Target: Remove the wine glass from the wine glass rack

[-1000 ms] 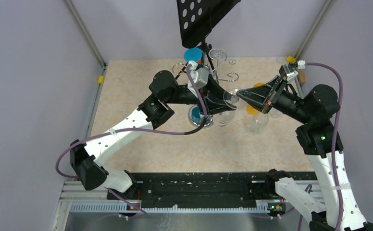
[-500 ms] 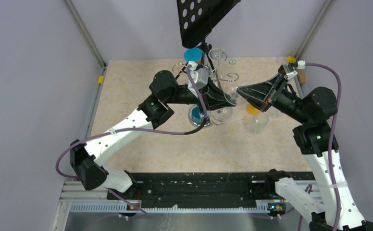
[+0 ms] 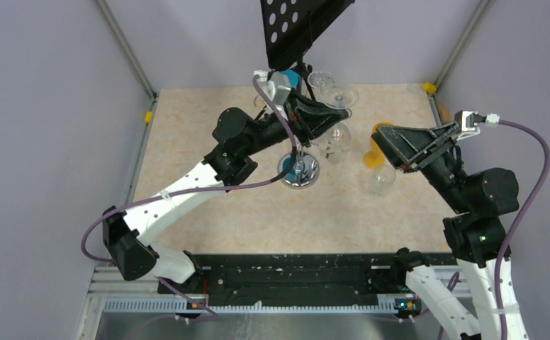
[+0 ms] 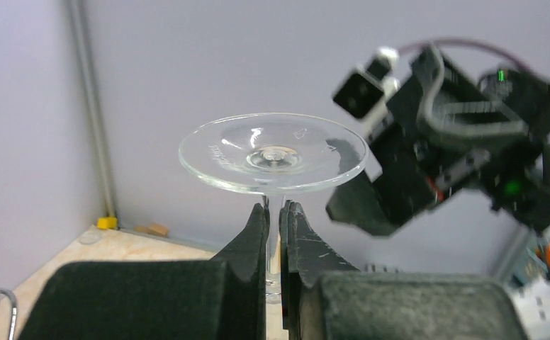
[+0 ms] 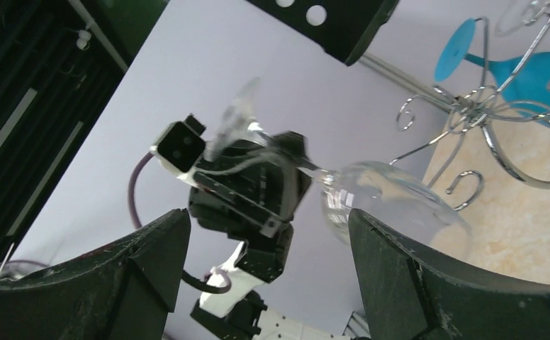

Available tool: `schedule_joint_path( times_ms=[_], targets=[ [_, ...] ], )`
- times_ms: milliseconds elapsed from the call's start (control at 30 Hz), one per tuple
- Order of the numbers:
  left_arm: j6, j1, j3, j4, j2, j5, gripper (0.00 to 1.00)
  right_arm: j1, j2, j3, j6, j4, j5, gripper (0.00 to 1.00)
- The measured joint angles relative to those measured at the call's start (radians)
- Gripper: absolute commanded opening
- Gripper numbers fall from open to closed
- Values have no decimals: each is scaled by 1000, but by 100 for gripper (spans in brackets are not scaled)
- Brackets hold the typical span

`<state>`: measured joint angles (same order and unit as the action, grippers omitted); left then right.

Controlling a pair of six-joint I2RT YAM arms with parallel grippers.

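Item: clear, inverted, stemmed wine glass (image 4: pixel 272 152); stem clamped in left gripper (image 4: pixel 275 212), foot above it. Shiny chrome wire wine glass rack (image 3: pixel 299 173) just beside that gripper; glass seemingly unhooked. Opposite, right gripper (image 5: pixel 268 221) gaping, empty. Remaining: carry clear.

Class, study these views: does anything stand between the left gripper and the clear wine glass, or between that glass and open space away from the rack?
Nothing stands between them: the left gripper is shut on the wine glass by its stem. The rack has scrolled arms close beside the bowl. The open right gripper is off to the side.
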<state>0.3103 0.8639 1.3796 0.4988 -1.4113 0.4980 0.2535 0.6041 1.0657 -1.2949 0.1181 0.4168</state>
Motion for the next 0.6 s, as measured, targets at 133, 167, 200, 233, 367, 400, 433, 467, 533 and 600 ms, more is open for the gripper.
schedule_joint_path(
  times_ms=[133, 167, 200, 233, 367, 400, 433, 467, 533, 600],
  targets=[
    [72, 15, 0, 74, 12, -142, 0, 0, -16, -56, 17, -5, -45, 83],
    [93, 21, 0, 99, 16, -173, 0, 0, -16, -72, 16, -8, -48, 83],
    [113, 26, 0, 123, 19, -201, 0, 0, -16, -92, 11, -14, -50, 83],
    [137, 31, 0, 149, 23, -230, 0, 0, -14, -107, 7, -20, -50, 82],
    [232, 43, 0, 233, 40, -340, 0, 0, -11, -161, -30, -90, -45, 78],
    [249, 44, 0, 245, 45, -359, 0, 0, -10, -171, -45, -122, -39, 77],
    [269, 45, 0, 260, 48, -382, 0, 0, -7, -178, -60, -156, -30, 75],
    [287, 46, 0, 274, 53, -401, 0, 0, -4, -184, -72, -190, -25, 75],
    [311, 46, 0, 303, 56, -435, 0, 0, 5, -197, -109, -281, -6, 73],
    [328, 47, 0, 330, 56, -464, 0, 0, 24, -203, -150, -378, 17, 72]
  ],
)
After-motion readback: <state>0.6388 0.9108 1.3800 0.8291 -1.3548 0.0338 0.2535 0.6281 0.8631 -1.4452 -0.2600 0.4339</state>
